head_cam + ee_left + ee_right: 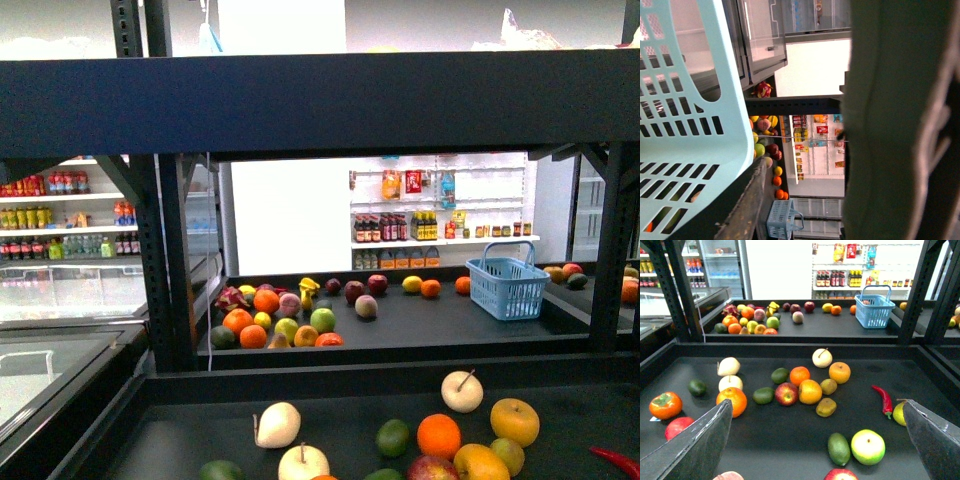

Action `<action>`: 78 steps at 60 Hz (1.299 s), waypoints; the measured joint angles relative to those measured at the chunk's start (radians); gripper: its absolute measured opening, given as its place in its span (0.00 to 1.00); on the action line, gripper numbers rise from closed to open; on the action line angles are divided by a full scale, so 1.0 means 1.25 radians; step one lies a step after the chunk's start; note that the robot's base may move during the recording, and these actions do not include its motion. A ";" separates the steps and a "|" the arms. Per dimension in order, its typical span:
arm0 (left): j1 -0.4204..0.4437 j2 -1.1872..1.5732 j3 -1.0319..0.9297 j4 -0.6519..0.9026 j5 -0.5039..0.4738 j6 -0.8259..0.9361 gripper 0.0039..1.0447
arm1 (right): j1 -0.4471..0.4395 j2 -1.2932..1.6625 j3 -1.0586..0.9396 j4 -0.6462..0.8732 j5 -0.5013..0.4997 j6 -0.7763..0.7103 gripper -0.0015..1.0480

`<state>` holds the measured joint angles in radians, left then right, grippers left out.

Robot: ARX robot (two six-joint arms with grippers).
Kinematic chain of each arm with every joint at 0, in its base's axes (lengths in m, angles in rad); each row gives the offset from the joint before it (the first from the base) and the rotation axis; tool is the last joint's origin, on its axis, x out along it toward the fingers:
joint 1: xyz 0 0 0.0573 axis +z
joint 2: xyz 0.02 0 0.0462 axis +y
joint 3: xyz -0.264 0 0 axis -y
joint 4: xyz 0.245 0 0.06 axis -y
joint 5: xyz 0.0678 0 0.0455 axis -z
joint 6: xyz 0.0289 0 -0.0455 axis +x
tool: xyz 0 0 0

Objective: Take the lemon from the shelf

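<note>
the lemon [810, 391] is seen lying near the middle of the near deck of the shelf [790, 351]. it is touched on one side by a red apple [786, 393], and a brownish-green fruit [828, 386] sits just beside it on the other. an orange [800, 375] lies just behind it, toward the deck's back edge. in the front view the lemon [481, 462] is found at the bottom edge of the picture, right of centre, with the orange [438, 435] just beside it.

the right gripper [816, 407] is held above the front part of the deck with its jaws spread wide, and nothing is gripped. only the two dark fingers [700, 445] are shown, one in each lower corner of the right wrist view. the lemon is placed between them, slightly beyond their tips and apart from both.

in the left wrist view a pale blue basket [685, 125] is seen close up, and the other side is filled by a blurred dark mass. whether the left jaws are spread or closed cannot be told.
</note>
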<state>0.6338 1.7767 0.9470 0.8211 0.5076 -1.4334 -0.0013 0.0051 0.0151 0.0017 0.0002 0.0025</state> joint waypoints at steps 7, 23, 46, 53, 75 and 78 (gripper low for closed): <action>0.013 -0.019 -0.001 -0.026 0.013 0.015 0.84 | 0.000 0.000 0.000 0.000 0.000 0.000 0.98; 0.035 -0.076 -0.001 -0.112 0.031 0.051 0.93 | 0.000 0.000 0.000 0.000 0.000 0.000 0.98; 0.044 -0.175 0.003 -0.363 0.031 0.132 0.93 | 0.000 0.000 0.000 0.000 0.000 0.000 0.98; 0.045 -0.204 0.017 -0.424 0.028 0.155 0.93 | 0.000 0.000 0.000 0.000 0.000 0.000 0.98; 0.073 -0.319 0.071 -0.698 -0.022 0.300 0.93 | 0.000 0.000 0.000 0.000 0.000 0.000 0.98; 0.076 -0.341 0.078 -0.735 -0.039 0.339 0.93 | 0.000 0.000 0.000 0.000 0.000 0.000 0.98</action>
<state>0.7288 1.3499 1.0443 -0.0982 0.4583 -1.0100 -0.0013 0.0051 0.0147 0.0017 0.0002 0.0029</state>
